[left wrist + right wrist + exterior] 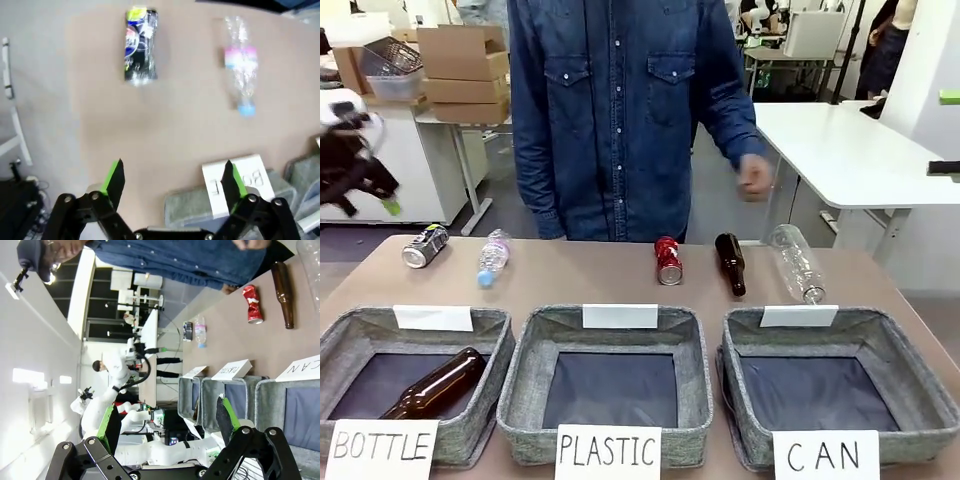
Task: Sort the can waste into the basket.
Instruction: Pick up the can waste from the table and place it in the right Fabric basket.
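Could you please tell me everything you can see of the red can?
The red can is a small metal drink can, dented around its middle, with white markings and a silver end. It lies on its side on the brown table, silver end towards the near edge, beside the brown bottle but apart from it.

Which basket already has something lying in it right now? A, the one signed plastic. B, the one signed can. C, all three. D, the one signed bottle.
D: a brown bottle lies in the BOTTLE basket, while the PLASTIC basket and the CAN basket show bare dark lining.
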Controlling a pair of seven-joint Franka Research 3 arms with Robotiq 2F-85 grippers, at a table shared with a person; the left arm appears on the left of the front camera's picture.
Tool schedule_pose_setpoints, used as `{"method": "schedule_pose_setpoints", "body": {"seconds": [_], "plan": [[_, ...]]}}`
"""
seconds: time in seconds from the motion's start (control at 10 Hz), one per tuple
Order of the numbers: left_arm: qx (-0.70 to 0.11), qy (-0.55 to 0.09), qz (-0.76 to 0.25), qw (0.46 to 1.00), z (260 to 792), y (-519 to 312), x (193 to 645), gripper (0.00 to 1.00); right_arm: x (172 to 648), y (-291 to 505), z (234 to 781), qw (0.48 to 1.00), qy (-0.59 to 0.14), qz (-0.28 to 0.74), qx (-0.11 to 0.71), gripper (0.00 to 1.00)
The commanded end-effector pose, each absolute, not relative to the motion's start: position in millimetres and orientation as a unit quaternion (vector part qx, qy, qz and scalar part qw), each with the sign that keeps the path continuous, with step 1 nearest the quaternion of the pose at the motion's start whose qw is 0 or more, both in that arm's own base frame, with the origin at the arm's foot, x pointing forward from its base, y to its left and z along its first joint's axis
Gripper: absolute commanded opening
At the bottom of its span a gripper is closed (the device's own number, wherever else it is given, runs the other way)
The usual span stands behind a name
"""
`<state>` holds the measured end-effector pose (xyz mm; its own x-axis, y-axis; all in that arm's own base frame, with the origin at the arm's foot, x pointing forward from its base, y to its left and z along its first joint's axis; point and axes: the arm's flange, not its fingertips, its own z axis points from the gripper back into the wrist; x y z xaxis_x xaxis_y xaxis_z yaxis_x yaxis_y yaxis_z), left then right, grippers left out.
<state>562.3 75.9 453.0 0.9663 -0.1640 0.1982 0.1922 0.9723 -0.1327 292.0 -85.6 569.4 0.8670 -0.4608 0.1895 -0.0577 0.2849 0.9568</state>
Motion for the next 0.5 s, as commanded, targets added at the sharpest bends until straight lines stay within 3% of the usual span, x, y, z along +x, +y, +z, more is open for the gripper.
{"method": "schedule_pose_setpoints", "body": {"seconds": [0.0,0.2,0.4], "plan": [[-0.073,-0.107,-0.084,0.988,420.6,68.7,613.4,1.00,294.5,-85.7,570.6,0.763,-0.231,-0.120,0.592,1.00],[-0.020,-0.080,-0.053,0.995,381.0,63.4,634.9,1.00,294.5,-85.7,570.6,0.763,-0.231,-0.120,0.592,1.00],[-0.023,-0.058,-0.067,0.996,347.2,66.9,648.3,1.00,294.5,-85.7,570.6,0.763,-0.231,-0.120,0.592,1.00]]}}
